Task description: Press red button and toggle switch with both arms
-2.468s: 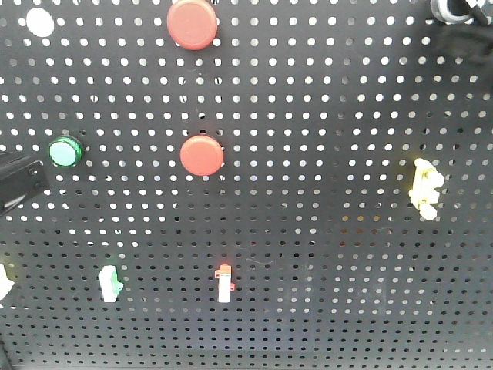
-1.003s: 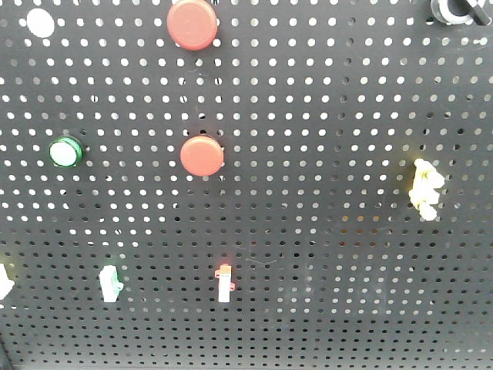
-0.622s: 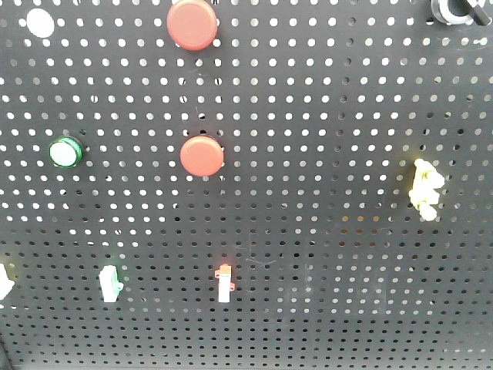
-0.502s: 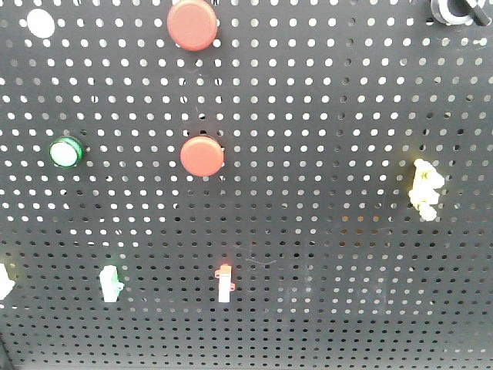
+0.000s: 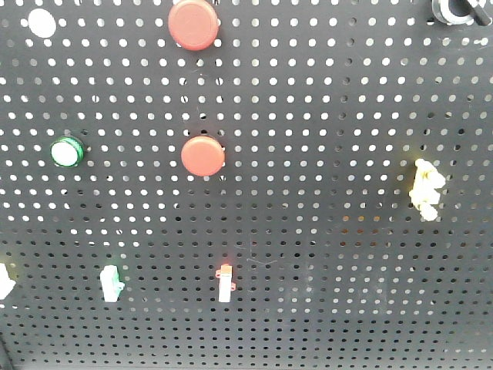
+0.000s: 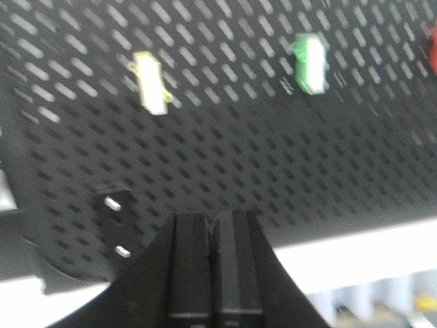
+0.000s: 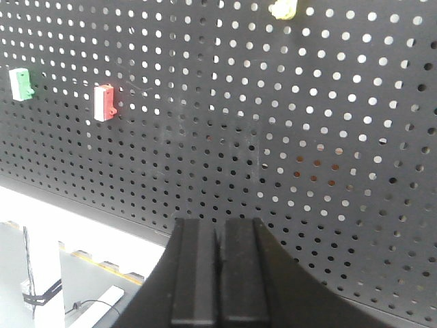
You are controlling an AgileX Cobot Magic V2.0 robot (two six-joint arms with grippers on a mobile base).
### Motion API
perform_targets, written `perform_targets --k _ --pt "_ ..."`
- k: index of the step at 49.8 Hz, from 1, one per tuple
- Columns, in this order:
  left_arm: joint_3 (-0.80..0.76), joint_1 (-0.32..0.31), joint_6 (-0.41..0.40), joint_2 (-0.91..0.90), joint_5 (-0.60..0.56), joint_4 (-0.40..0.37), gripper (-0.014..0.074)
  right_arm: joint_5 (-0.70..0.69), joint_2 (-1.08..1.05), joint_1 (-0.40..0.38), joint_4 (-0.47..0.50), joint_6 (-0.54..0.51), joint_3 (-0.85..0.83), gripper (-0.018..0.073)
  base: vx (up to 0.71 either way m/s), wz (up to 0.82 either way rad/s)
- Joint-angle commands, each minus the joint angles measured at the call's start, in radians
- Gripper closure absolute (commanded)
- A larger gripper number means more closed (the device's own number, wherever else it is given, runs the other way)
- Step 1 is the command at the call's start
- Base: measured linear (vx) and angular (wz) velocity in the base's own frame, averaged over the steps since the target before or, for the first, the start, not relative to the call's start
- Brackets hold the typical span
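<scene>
On matte black perforated metal pegboard, two round glossy red plastic buttons sit upper-centre w/ small red-white toggle switch below, while left gripper & right gripper, both w/ jaws pressed together, hang off the panel.

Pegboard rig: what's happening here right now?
Nothing is being touched at the moment. The front view shows only the black pegboard with two red buttons, a green button and small toggle switches along the lower rows; no arm is in front of it. Each wrist view shows its gripper, left gripper and right gripper, with fingers closed together, held back from the board and holding nothing.
</scene>
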Motion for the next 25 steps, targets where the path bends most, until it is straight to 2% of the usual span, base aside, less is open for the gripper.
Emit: perform_targets --k 1,25 --pt "0.036 0.016 0.01 -0.041 -0.036 -0.011 0.0595 -0.063 0.013 -0.007 0.029 -0.001 -0.024 0.0562 0.0 0.0" --pt "0.035 0.015 0.01 -0.037 -0.016 -0.011 0.0595 -0.062 0.013 -0.007 0.03 -0.001 -0.024 0.0562 0.0 0.0"
